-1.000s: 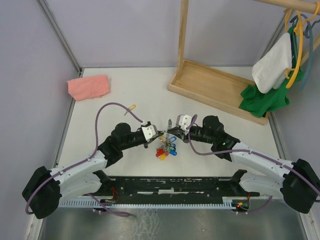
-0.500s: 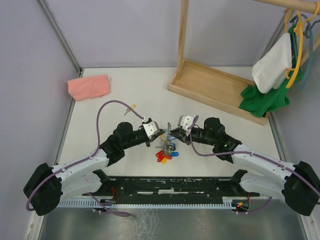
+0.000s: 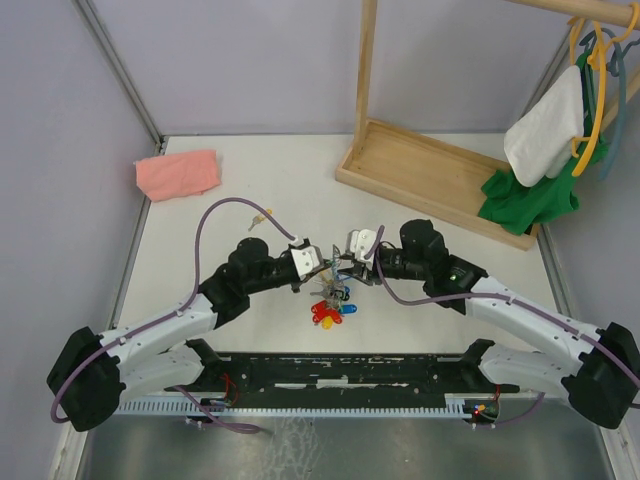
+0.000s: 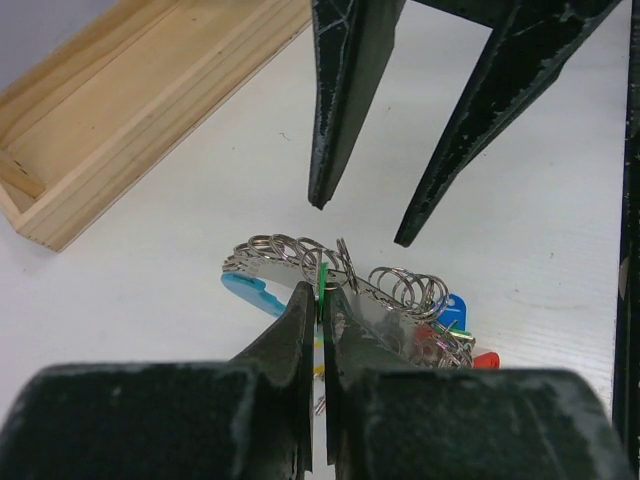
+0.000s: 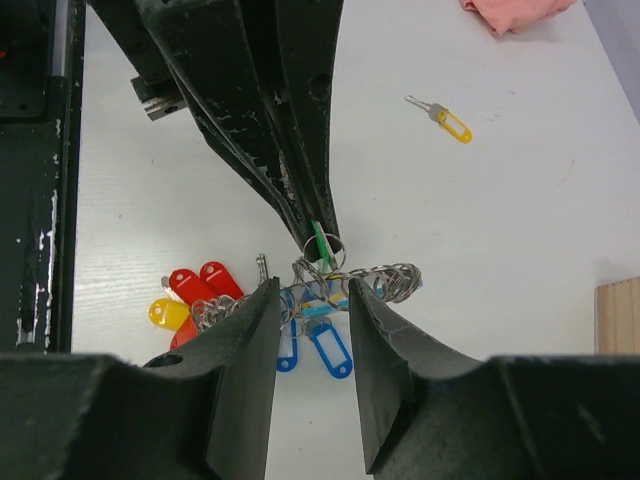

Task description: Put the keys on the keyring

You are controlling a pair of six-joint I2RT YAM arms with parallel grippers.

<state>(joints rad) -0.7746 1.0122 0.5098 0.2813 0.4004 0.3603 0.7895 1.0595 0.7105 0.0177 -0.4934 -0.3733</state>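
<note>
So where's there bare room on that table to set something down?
Bare tabletop lies between the pink cloth and the wooden tray. Crowded middle: left gripper and right gripper meet over the key bunch, a loose key beyond.

keyring (image 3: 328,298) on table (image 3: 250,170), key (image 3: 262,217) behind-left — apart

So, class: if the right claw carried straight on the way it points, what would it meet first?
Probably the green key pinched in the shut left claw, just ahead of the open right claw; depth is hard to judge.

Bright even light, soft shadows, sharp
</note>
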